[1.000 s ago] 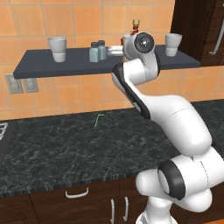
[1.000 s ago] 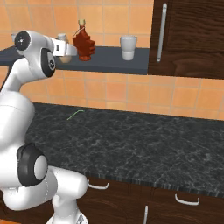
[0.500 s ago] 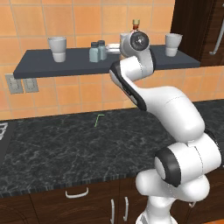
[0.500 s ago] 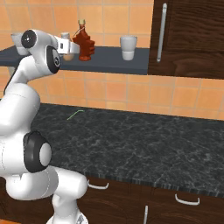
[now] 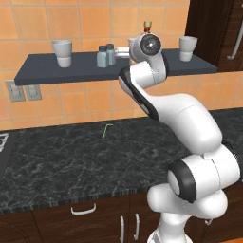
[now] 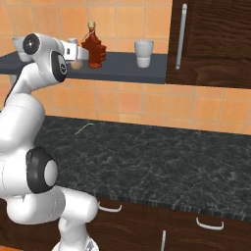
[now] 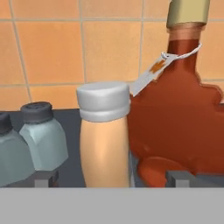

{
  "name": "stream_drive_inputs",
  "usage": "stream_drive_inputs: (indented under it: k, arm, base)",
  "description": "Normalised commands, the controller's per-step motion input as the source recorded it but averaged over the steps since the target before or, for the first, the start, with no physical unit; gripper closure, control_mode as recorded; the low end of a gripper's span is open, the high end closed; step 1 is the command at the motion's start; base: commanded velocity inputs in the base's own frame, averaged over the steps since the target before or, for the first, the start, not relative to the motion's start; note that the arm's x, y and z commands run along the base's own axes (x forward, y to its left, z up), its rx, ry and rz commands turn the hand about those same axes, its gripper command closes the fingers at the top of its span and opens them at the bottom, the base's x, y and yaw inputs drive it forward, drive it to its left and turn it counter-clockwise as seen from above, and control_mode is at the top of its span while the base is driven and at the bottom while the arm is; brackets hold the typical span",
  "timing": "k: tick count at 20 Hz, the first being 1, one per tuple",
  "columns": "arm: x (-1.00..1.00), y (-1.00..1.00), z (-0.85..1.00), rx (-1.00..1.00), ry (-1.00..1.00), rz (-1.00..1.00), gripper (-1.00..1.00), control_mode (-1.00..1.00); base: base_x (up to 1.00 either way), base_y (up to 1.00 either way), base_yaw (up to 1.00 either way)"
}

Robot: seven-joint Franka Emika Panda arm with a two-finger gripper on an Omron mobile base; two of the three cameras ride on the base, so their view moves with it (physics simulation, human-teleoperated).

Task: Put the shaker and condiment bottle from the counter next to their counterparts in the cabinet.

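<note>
Standing upright on the long dark slate-blue wall shelf point(image 5: 57, 71), the small stubby bottle of orange sauce with a whitish cap point(image 7: 105, 139) sits right between the two dark finger tips of the white arm's gripper point(image 7: 107, 177). The tips are spread wide, one on each side of it, and I cannot tell whether either touches the bottle. Just beside it, on its right in the hand view, stands one tall red maple-leaf-shaped bottle with a gold cap point(image 7: 181, 118) and a small tag on a string; the two look to be touching or nearly so.

On the other side of the sauce bottle stand two small pale blue-grey shakers with dark caps, close together as a pair: the nearer one point(image 7: 43, 139) a little apart from the sauce bottle, and the second point(image 7: 12, 151) just beside the first. From the left base view the same two shakers point(image 5: 105, 55) show on the shelf beside the arm's wrist.

Two white cups also stand on the shelf, one toward the left end point(image 5: 62, 52) and one toward the right end point(image 5: 188, 48), well apart from each other. Behind the shelf runs the orange tiled wall point(image 5: 95, 19). Below lies the black grey-veined marble counter point(image 5: 71, 161), with one small thin green bent thing point(image 5: 107, 129) lying on it.
</note>
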Motion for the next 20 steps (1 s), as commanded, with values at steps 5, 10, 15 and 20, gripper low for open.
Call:
stream_drive_inputs:
  k: [5, 10, 15, 20]
  arm:
    - [-0.42, 0.0, -0.06, 0.0, 0.0, 0.0, -1.0, -1.0]
    - [-0.59, 0.0, -0.13, 0.0, 0.0, 0.0, -1.0, -1.0]
    - [-0.65, 0.0, -0.13, 0.0, 0.0, 0.0, -1.0, -1.0]
    - [-0.71, 0.0, -0.08, 0.0, 0.0, 0.0, -1.0, -1.0]
  base:
    - [0.0, 0.0, 0.0]
    - [0.0, 0.0, 0.0]
    - [0.0, 0.0, 0.0]
    - [0.0, 0.0, 0.0]
